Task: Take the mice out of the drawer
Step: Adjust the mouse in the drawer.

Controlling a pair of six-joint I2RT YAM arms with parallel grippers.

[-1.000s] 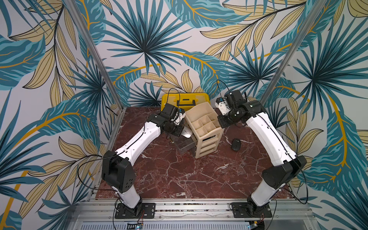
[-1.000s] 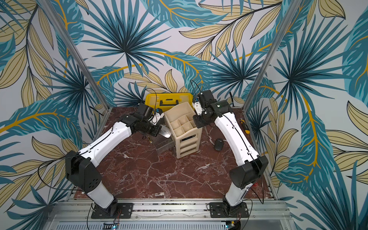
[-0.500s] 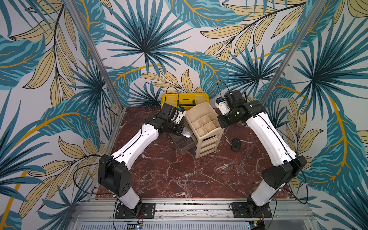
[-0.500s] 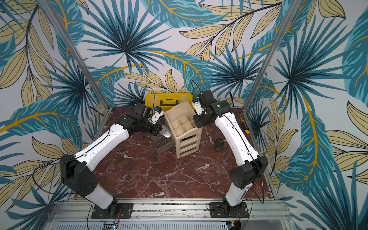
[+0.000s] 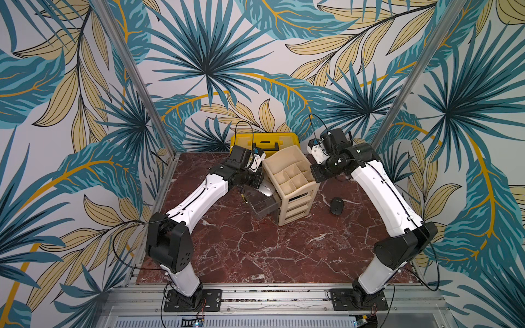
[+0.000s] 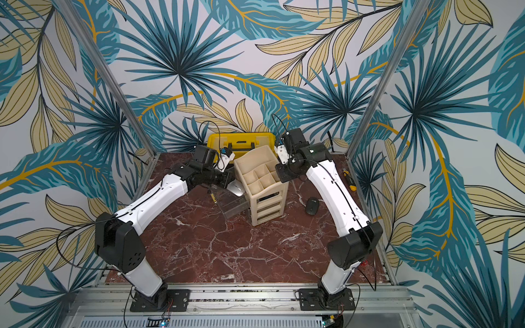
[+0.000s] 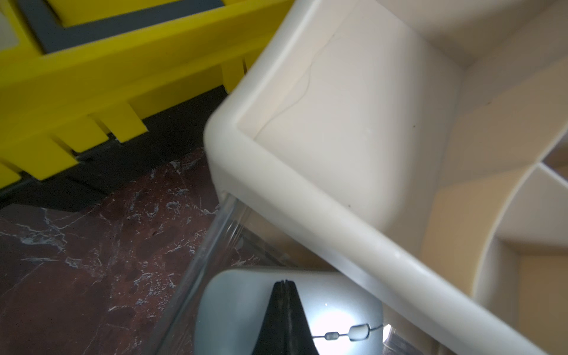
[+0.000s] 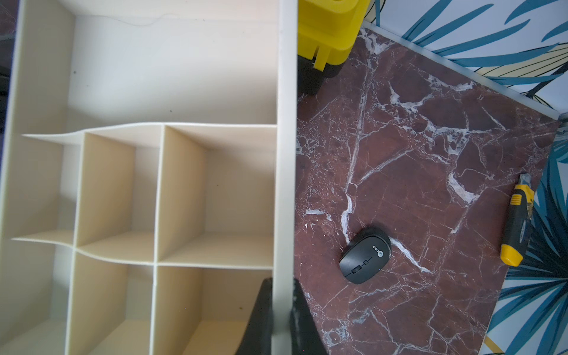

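A silver-grey mouse (image 7: 246, 307) lies at the inner end of the clear drawer (image 5: 262, 206), which is pulled out of the beige organiser (image 5: 292, 181). My left gripper (image 7: 284, 281) is shut, fingertips together right over this mouse, with nothing between them. Both top views show the mouse (image 6: 237, 187) next to the left wrist. A black mouse (image 8: 365, 255) rests on the marble to the organiser's right, seen in both top views (image 5: 336, 205). My right gripper (image 8: 281, 295) is shut on the organiser's side wall (image 8: 285, 153), one finger inside and one outside.
A yellow toolbox (image 5: 264, 142) stands at the back wall just behind the organiser. A yellow-and-black utility knife (image 8: 518, 224) lies at the table's right edge (image 6: 349, 179). The organiser's top compartments (image 8: 184, 190) hold nothing.
The left arm has shifted slightly by the drawer. The right arm, the organiser and the black mouse have not moved.
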